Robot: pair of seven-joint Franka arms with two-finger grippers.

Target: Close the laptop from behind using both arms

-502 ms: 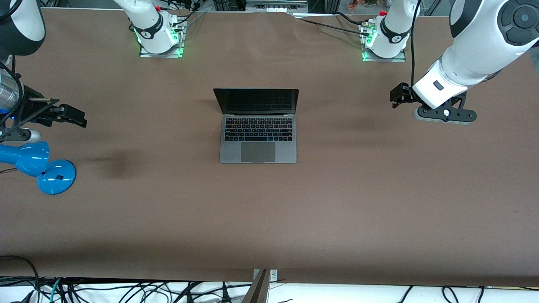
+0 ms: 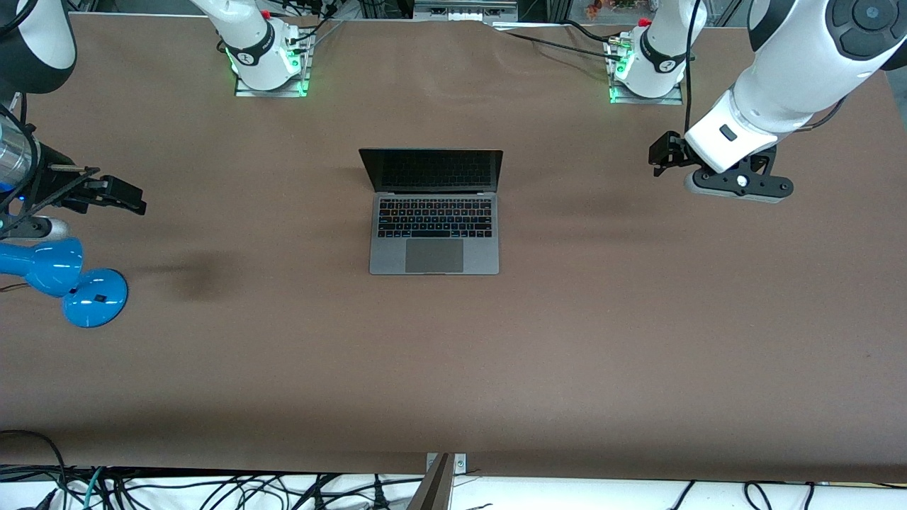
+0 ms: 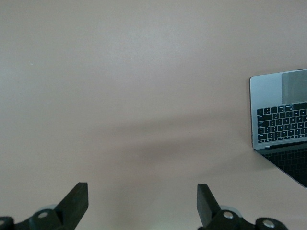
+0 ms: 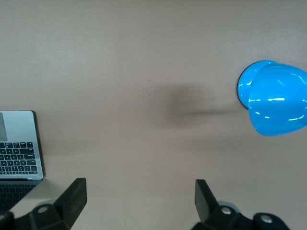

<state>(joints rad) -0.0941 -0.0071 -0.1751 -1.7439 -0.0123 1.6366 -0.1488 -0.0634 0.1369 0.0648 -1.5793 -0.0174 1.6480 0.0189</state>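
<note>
The space-grey laptop (image 2: 434,212) stands open in the middle of the table, its dark screen upright and facing the front camera. Its corner shows in the left wrist view (image 3: 280,122) and in the right wrist view (image 4: 19,148). My left gripper (image 2: 660,157) hangs open and empty over bare table, well off toward the left arm's end from the laptop; its jaws (image 3: 142,191) are spread wide. My right gripper (image 2: 134,198) hangs open and empty over the table toward the right arm's end, its jaws (image 4: 139,187) spread wide.
A blue desk lamp (image 2: 71,276) sits on the table just below my right gripper in the front view and shows in the right wrist view (image 4: 273,98). The brown table cover (image 2: 453,368) stretches around the laptop. Both arm bases stand at the table's top edge.
My left arm has shifted a little toward the arm bases' edge of the table and slightly toward the laptop. The right arm and the laptop have not moved.
</note>
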